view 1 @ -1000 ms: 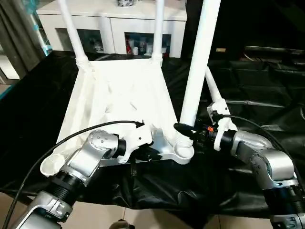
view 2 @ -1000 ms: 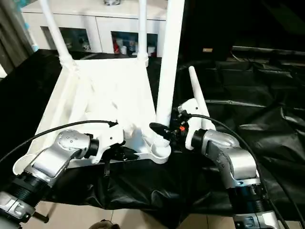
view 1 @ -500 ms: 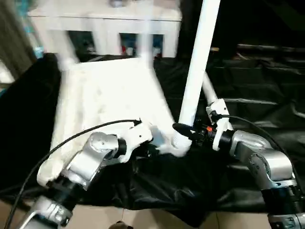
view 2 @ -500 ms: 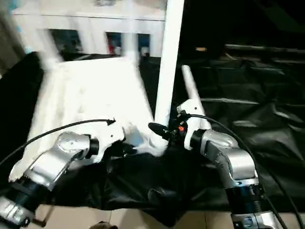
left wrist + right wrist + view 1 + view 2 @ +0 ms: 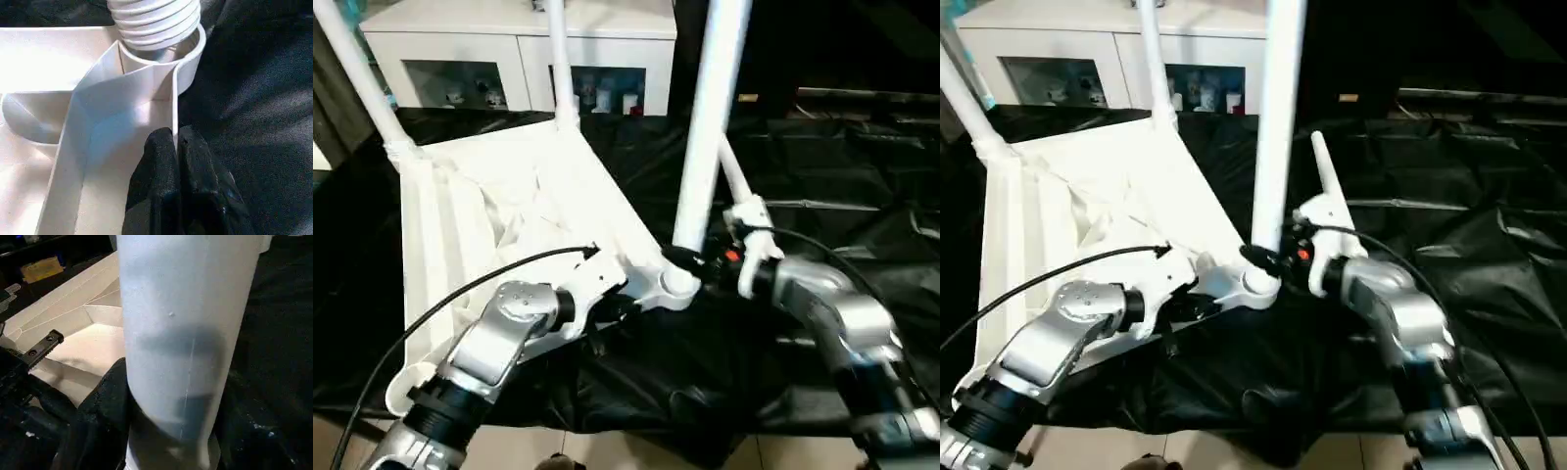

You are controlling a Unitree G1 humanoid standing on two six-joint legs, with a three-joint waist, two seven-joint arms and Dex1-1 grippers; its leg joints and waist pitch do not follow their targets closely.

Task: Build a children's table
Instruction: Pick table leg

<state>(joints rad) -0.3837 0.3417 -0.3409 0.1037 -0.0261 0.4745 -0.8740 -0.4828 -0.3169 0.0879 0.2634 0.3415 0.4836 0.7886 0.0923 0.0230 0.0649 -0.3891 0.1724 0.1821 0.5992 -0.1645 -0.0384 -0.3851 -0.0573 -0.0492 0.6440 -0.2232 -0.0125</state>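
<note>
The children's table top (image 5: 509, 206) lies upside down on the black cloth. Two white legs (image 5: 352, 69) (image 5: 558, 59) stand in its far corners. A third leg (image 5: 705, 127) stands upright over the near right corner socket (image 5: 671, 284), its ribbed end (image 5: 154, 19) just above the socket. My right gripper (image 5: 690, 264) is closed around this leg just above the socket, with black fingers (image 5: 105, 401) on either side of the tube (image 5: 186, 308). My left gripper (image 5: 175, 142) is shut on the table's thin rim (image 5: 173, 98) beside that socket. A fourth leg (image 5: 1324, 171) lies behind my right wrist.
The black-draped work table (image 5: 822, 166) stretches to the right, its cloth wrinkled. A white glass-door cabinet (image 5: 509, 49) stands behind it. The cloth's front edge hangs over a tiled floor (image 5: 636, 460). A black cable (image 5: 460, 294) arcs over my left forearm.
The table top has turned, its far end swinging left while the near right corner shifted slightly away. Both grippers kept their holds. The view also moved a little.
</note>
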